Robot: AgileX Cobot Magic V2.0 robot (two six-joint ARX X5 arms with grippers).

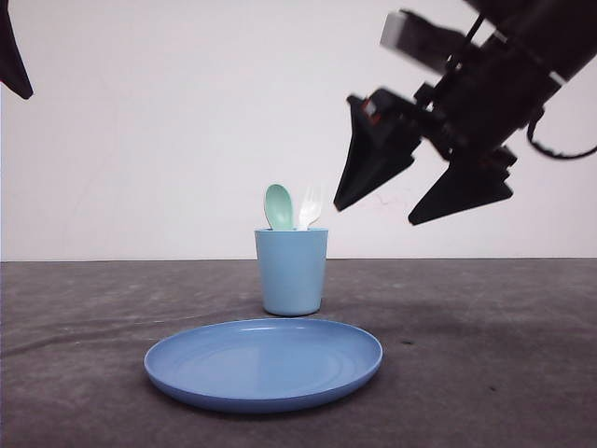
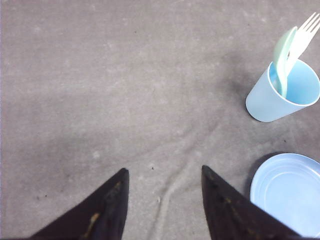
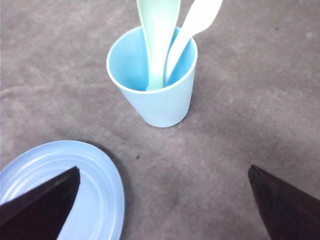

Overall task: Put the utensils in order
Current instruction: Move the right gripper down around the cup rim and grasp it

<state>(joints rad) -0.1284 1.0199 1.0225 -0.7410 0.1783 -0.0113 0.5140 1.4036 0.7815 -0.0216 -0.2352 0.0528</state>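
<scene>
From my station the sorting looks finished: the mint-green plastic spoon with its oval bowl and the white plastic four-tined fork both stand handle-down in the light blue tapered plastic cup, leaning together. The round blue plastic plate with a shallow rim lies bare just in front of it on the grey, matte, faintly creased desk. My right tool hangs spread and holding nothing above the cup's right; my left tool is likewise spread, well apart
</scene>
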